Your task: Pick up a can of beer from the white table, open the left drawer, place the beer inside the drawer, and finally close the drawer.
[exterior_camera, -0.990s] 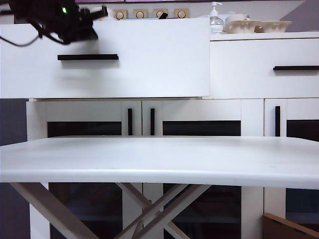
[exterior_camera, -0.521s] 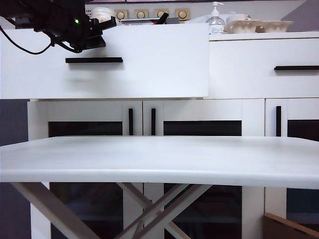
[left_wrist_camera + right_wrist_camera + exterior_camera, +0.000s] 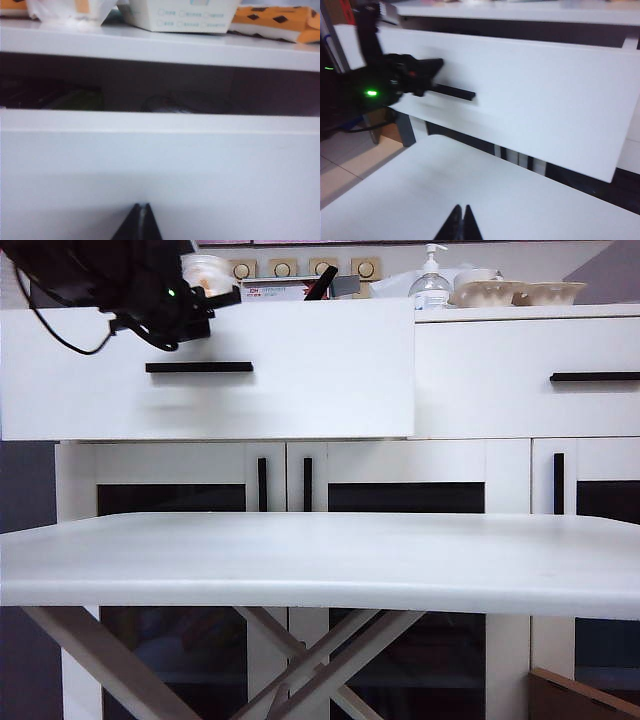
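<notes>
Two grippers show here, both with jaws pressed together and holding nothing. The left gripper [image 3: 215,298] sits in the upper left of the exterior view, its black body with a green light against the top edge of the wide white flat-front left drawer [image 3: 300,370], just above the slim black horizontal bar handle [image 3: 198,367]; in the left wrist view its closed tips [image 3: 140,220] rest against the drawer front [image 3: 160,165]. The drawer stands pulled out from the white cabinet, its front nearer than the matching right drawer [image 3: 530,375]. Through the dark gap above the drawer front a rounded silvery shape [image 3: 167,105] lies inside, too dim to say whether it is the can of beer. The right gripper [image 3: 461,222] hangs above the wide flat white counter [image 3: 470,190], which fills the middle of the exterior view [image 3: 320,560] on pale crossed legs.
</notes>
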Motion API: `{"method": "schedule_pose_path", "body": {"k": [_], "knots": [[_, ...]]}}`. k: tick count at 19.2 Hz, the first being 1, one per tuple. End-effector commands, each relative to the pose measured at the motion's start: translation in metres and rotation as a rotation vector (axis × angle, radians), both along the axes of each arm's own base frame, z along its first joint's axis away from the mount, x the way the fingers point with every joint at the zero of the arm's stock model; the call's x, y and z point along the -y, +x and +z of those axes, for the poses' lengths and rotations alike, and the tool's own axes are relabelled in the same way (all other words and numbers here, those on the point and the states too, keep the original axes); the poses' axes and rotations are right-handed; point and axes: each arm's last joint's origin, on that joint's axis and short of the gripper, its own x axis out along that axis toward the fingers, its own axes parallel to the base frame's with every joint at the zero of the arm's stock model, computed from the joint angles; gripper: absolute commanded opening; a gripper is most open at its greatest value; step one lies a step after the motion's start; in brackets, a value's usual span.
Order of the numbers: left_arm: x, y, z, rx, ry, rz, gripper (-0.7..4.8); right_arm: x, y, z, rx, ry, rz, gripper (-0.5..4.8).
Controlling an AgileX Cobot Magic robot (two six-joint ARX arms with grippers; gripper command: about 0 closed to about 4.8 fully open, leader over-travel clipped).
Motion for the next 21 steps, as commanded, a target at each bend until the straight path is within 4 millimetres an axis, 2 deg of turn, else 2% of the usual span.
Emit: {"method": "schedule_pose_path", "body": {"k": [1, 21], "knots": [[0.003, 0.013, 0.004, 0.021, -0.003, 0.021, -0.06, 0.001, -0.002, 0.005, 0.020, 0.013, 0.004, -0.05], [0.009, 0.085, -0.001, 0.037, 0.017, 0.065, -0.06, 0.005, -0.006, 0.007, 0.009, 0.004, 0.003, -0.05]]}}
